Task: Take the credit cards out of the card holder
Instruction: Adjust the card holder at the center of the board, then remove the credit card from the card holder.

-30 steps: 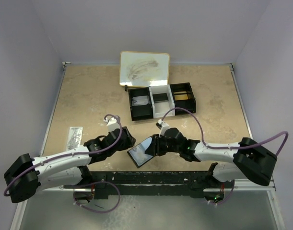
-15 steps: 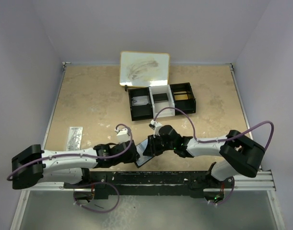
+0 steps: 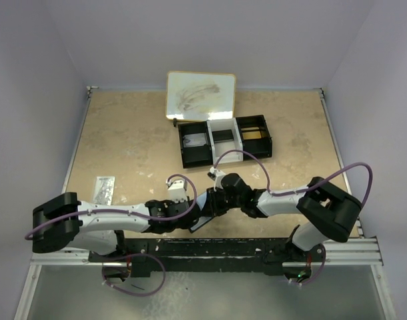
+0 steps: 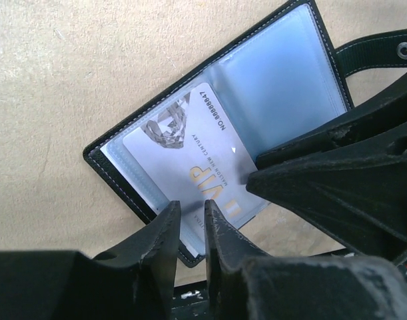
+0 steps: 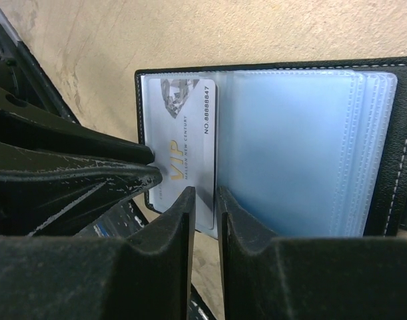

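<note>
Black card holder [image 4: 283, 80] lies pinned open between two claws near the table's [image 3: 123, 133] front edge.
Overhead, the arms hide most of it. The wrist cameras show glossy grey-blue sleeves, white stitching and a snap tab [image 4: 383, 53]. A silver card [image 4: 183, 147] reads "VIP", "NO.88888847" and "NEW CENTURY". The left gripper [image 4: 190, 217] is closing on the holder's edge; the right gripper [image 5: 205, 203] is at that card's edge.

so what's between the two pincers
The VIP card, sticking out of the open card holder, lies between left pincer and right pincer; both wrist views show it.
</note>
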You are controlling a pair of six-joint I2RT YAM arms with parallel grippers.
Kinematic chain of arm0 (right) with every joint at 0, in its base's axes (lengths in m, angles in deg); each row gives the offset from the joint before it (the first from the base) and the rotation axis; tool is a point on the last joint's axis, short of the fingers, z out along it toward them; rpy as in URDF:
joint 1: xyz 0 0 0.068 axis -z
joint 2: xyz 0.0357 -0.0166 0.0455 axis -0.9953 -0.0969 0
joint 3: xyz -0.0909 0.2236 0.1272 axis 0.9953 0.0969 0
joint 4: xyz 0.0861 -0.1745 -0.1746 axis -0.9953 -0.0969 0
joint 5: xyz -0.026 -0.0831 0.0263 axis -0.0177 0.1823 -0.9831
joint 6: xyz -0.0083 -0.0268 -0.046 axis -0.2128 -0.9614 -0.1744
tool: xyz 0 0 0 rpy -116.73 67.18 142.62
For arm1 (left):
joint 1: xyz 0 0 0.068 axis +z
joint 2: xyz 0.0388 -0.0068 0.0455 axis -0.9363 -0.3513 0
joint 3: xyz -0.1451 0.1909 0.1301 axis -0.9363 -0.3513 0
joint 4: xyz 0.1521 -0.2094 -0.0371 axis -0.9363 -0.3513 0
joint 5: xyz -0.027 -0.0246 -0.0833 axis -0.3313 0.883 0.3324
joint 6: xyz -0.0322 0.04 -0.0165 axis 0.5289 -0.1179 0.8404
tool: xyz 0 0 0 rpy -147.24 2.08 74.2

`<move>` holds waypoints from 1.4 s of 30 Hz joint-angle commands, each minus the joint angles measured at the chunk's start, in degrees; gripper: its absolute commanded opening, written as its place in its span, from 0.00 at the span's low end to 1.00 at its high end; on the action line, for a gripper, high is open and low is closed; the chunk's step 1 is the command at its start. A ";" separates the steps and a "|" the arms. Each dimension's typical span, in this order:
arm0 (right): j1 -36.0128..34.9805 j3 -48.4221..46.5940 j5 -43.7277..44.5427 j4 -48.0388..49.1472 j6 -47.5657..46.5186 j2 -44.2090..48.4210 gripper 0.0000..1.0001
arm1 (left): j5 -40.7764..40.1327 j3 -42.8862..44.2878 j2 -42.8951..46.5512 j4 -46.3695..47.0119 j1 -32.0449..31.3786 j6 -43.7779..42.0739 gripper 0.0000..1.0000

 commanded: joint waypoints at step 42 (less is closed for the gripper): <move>8.34 5.94 -8.41 7.75 0.82 -0.46 0.16 | -9.57 1.92 0.07 -3.79 -2.05 2.17 0.21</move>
